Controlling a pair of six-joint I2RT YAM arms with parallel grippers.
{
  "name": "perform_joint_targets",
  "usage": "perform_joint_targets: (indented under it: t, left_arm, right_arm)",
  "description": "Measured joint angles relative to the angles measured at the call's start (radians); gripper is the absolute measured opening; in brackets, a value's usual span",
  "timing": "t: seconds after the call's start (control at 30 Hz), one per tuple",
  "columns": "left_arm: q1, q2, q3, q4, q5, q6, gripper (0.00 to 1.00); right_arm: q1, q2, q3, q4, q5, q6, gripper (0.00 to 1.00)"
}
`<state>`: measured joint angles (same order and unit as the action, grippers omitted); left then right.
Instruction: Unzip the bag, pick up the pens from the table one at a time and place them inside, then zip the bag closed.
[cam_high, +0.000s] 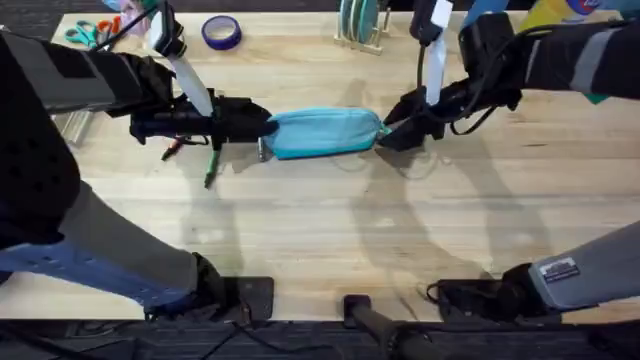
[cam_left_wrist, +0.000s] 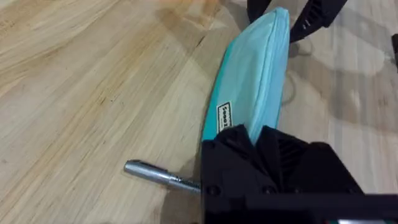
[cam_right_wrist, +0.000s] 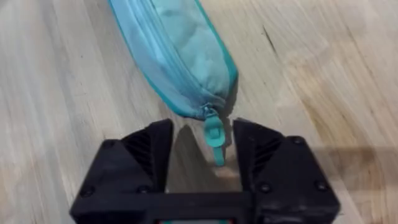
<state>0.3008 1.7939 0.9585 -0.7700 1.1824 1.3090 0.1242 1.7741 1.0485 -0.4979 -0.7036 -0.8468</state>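
Light blue fabric marks the bag (cam_high: 322, 133), lying lengthwise in the middle of the desk (cam_high: 330, 230), zipped shut, with an arm at each end. The left gripper (cam_high: 262, 128) has its jaws closed on the bag's left end, pinning it. Just beside that end lies the grey and silver pen (cam_left_wrist: 155, 173); the green pen (cam_high: 210, 170) and the orange pen (cam_high: 173, 148) rest on the wood below the left arm. The right gripper (cam_right_wrist: 210, 146) has its jaws open either side of the teal zipper pull (cam_right_wrist: 214, 138), not yet touching it. Unzipping looks to be the step in hand. Next, those jaws should pinch the pull and draw it along the bag while the left holds firm.
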Motion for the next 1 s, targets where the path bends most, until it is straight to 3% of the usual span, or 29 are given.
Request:
perform_joint_targets:
  t: [0.07,0.17,0.2,0.7,1.0]
  left_arm:
    - [0.0,0.0,0.0,0.0,0.0,0.0,0.043]
    - [0.0,0.0,0.0,0.0,0.0,0.0,0.043]
    - [0.0,0.0,0.0,0.0,0.0,0.0,0.043]
    - [0.0,0.0,0.0,0.0,0.0,0.0,0.043]
    - [0.0,0.0,0.0,0.003,-0.001,0.0,0.043]
  right_arm:
    - [0.0,0.0,0.0,0.0,0.0,-0.001,0.471]
    - [0.0,0.0,0.0,-0.001,0.0,-0.002,0.087]
    - [0.0,0.0,0.0,0.0,0.0,-0.003,0.046]
    - [-0.001,0.0,0.0,0.003,0.0,-0.001,0.032]
    - [-0.001,0.0,0.045,-0.006,0.008,0.099,0.032]
